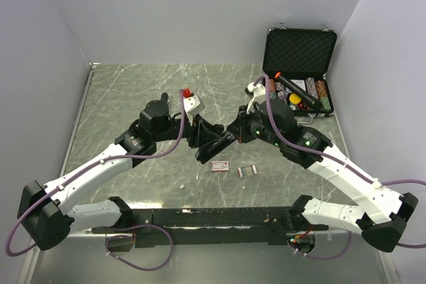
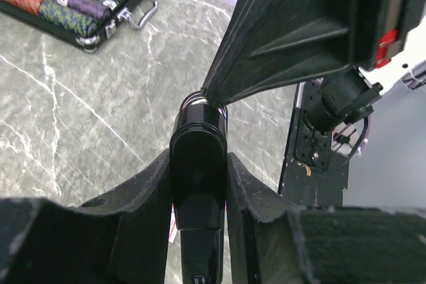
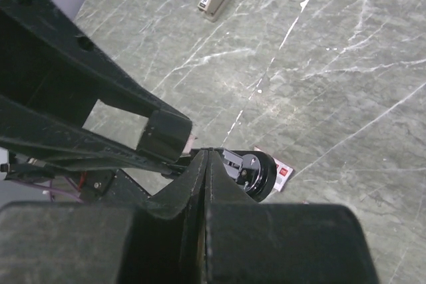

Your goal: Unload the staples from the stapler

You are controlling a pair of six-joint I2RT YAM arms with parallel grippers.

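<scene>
We find the stapler (image 1: 214, 144) held off the table (image 1: 126, 98) near its centre, between the two arms. The left gripper (image 2: 198, 164) is clenched on it: the left wrist view shows a finger pressed flat against each long side of the black body, with the stapler's rounded end pointing away from the camera. We judge this to be a bracing hold, keeping the body steady and lifted so the other arm can work on it. The right gripper (image 3: 205, 157) has its fingers pressed together with no gap showing, and its tips sit right at the stapler's round hinge end. Whether a thin part such as the inner rail is pinched between them, we cannot tell; the contact is hidden behind the fingers. Its approach from the opposite side suits a pull or a prying action against the left arm's hold. A short silvery strip of staples (image 1: 246, 171) lies loose on the table just in front of the right gripper, beside a small red-and-white box (image 1: 219, 165), so we judge that the unloading is at least partly done. An open black case (image 1: 299, 51) stands at the far right, well apart from the work. The main risk we note is the stapler twisting in the side grip if the right arm pulls off-axis.
</scene>
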